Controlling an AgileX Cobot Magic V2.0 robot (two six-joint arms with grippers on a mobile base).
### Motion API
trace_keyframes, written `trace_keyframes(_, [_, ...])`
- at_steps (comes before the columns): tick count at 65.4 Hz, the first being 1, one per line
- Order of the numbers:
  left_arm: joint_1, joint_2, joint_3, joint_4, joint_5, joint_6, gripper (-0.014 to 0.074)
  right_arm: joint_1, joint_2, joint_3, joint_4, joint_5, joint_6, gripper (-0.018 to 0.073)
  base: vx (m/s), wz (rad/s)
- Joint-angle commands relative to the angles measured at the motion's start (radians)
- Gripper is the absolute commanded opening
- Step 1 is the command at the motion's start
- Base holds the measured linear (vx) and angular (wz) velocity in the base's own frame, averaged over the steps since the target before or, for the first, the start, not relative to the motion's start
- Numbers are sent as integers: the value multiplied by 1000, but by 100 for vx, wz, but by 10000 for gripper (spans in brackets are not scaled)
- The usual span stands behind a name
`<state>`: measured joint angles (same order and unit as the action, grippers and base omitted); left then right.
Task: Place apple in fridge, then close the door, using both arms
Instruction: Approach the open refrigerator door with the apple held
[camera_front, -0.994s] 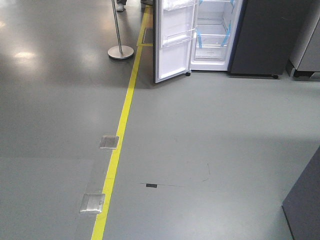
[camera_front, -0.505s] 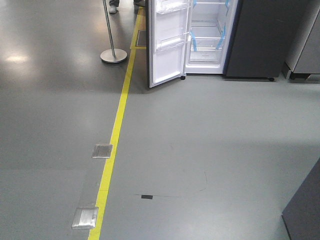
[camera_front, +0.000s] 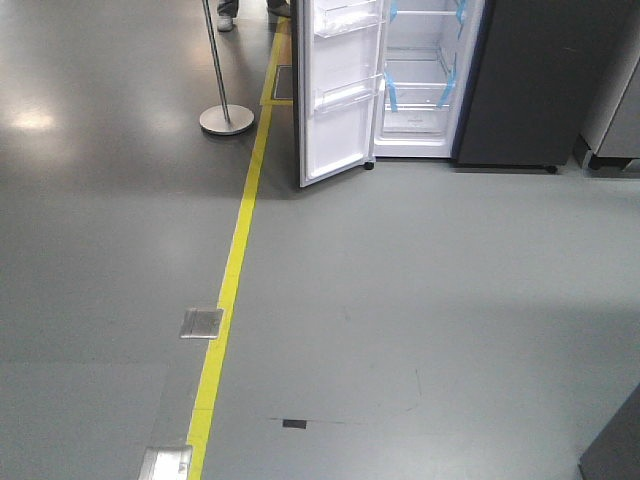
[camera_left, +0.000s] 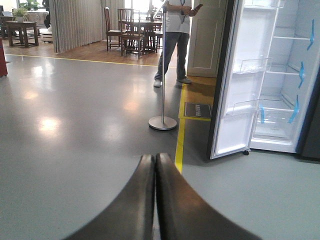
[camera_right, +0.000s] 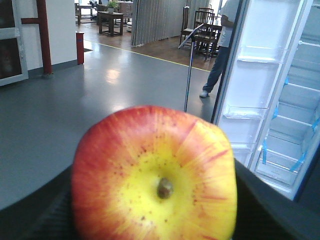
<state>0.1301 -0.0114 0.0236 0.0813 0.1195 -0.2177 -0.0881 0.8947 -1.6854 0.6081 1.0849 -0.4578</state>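
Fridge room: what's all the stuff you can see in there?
Apple: one, red-yellow, in the right hand.
Fridge: one, dark grey, white inside, ahead.
Door: one, white inside, standing open.
Tape: several strips, blue, on fridge shelves.
Post: one, silver, left of the door.
Line: one, yellow, along the floor.
Plates: two, silver, beside the line.
Person: one, white top, behind the post.
Left hand: black, shut, empty.
Right hand: black, gripping the apple.

A large demonstration hall is showing: a yellow line (camera_front: 235, 270) is running across grey floor (camera_front: 450, 300), a stanchion (camera_front: 226, 120) is standing near a fridge (camera_front: 420, 110), dining chairs (camera_left: 131, 31) are sitting beyond.
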Motion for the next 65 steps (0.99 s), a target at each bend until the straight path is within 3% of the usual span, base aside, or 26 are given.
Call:
trace_keyframes(1, [0, -15, -17, -9, -71, -5, -6, -3, 5, -20, 25, -79, -4, 223, 19, 2])
trace_keyframes(65, [0, -15, -17, -9, -71, -5, -6, -3, 5, -20, 25, -79, -4, 223, 19, 0])
